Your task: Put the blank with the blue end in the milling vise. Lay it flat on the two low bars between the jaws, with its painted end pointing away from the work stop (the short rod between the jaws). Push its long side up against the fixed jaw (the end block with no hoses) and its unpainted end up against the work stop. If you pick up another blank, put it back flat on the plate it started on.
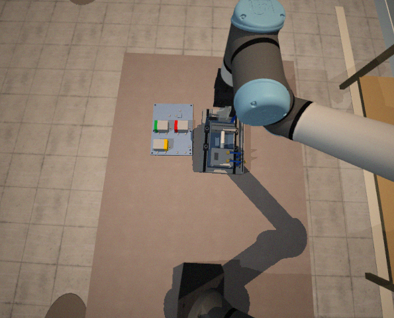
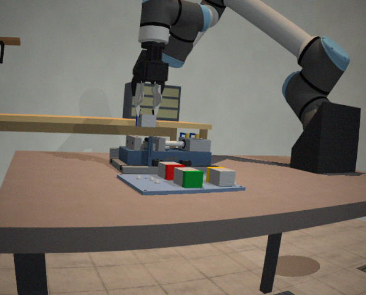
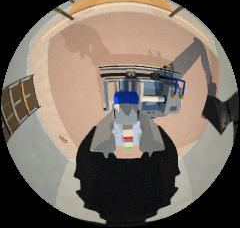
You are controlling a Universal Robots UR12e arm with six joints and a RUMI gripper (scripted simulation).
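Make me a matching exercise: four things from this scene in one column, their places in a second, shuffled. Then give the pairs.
1. blue-ended blank
2. red-ended blank
3. plate
4. gripper

A. on the plate
B. above the milling vise, shut on a blank
C. flat on the table
D. held in the air

Pairs: 1-D, 2-A, 3-C, 4-B

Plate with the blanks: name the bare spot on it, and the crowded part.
Bare: the plate's corner nearest the vise, beside the yellow-ended blank, below the red-ended one. Crowded: the row of red-ended and green-ended blank.
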